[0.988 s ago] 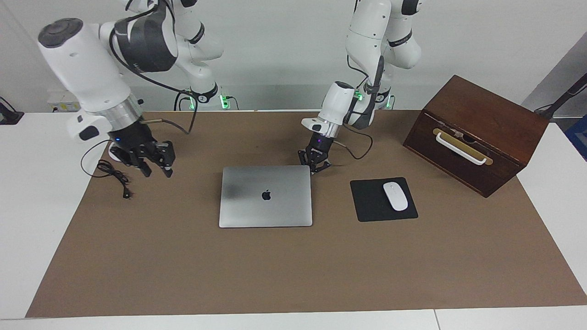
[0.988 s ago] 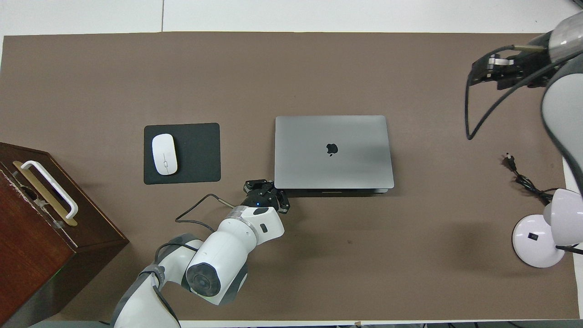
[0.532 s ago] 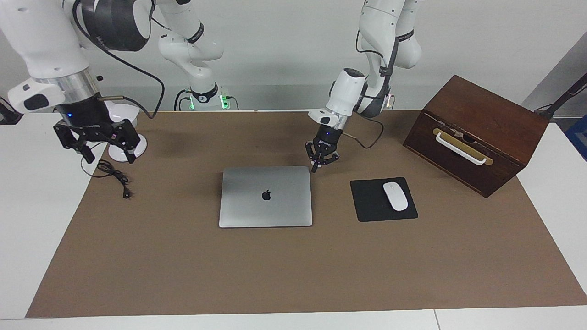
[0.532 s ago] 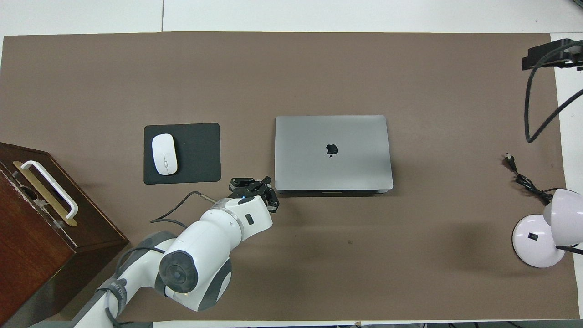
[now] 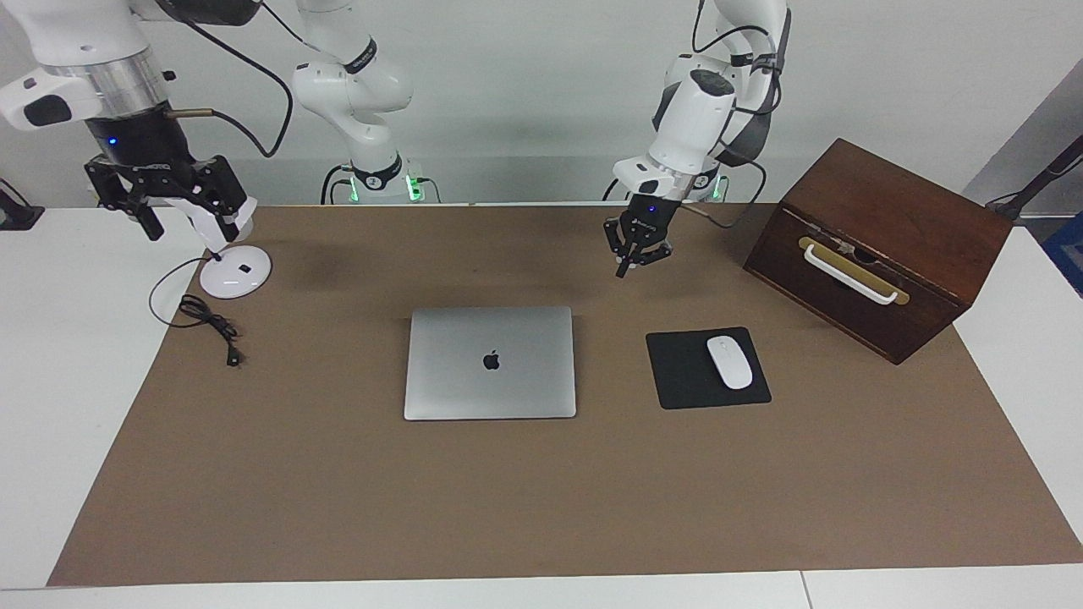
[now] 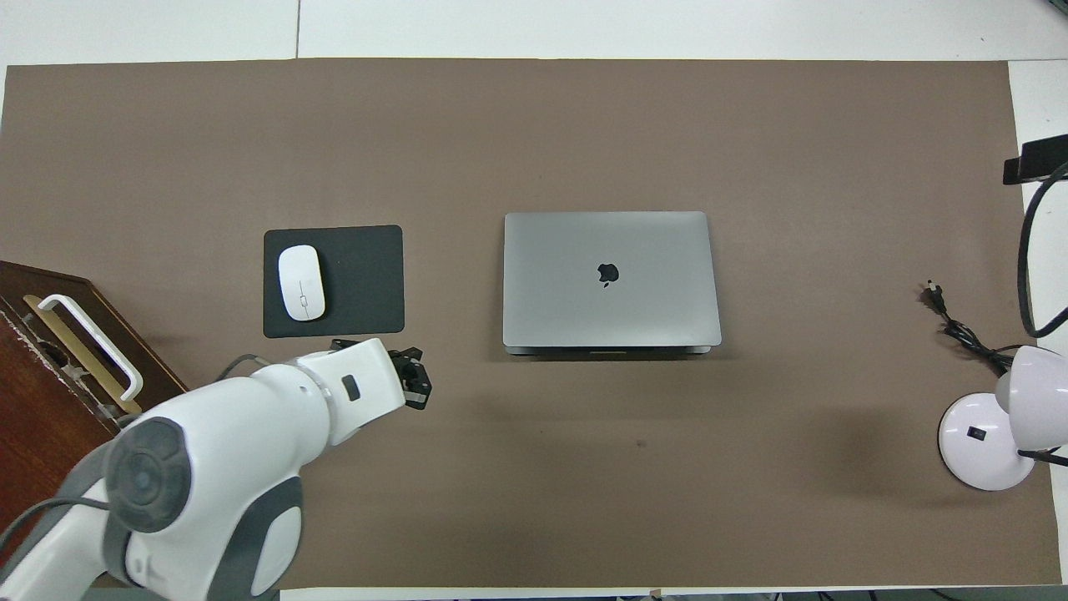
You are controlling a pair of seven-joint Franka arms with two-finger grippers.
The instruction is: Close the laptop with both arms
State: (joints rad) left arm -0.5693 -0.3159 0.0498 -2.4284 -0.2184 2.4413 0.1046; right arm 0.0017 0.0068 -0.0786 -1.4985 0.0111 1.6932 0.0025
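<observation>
Both arms have pulled up and away: left tool [image 5: 636,251] hangs at the closed laptop's [image 5: 490,362] two o'clock, right tool [image 5: 165,196], fingers apart, over the desk lamp [image 5: 235,272]. Left's fingers I cannot tell. Laptop lies mid-surface [image 5: 541,507]; task looks done.

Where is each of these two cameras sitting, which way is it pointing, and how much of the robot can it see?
Facing view: high across the table, looking at the robots; shows both arms, left claw and right claw raised.
Overhead view: high above the robots' end, looking steeply down; shows mainly the left arm.
Both share the closed laptop, mouse and lamp.
</observation>
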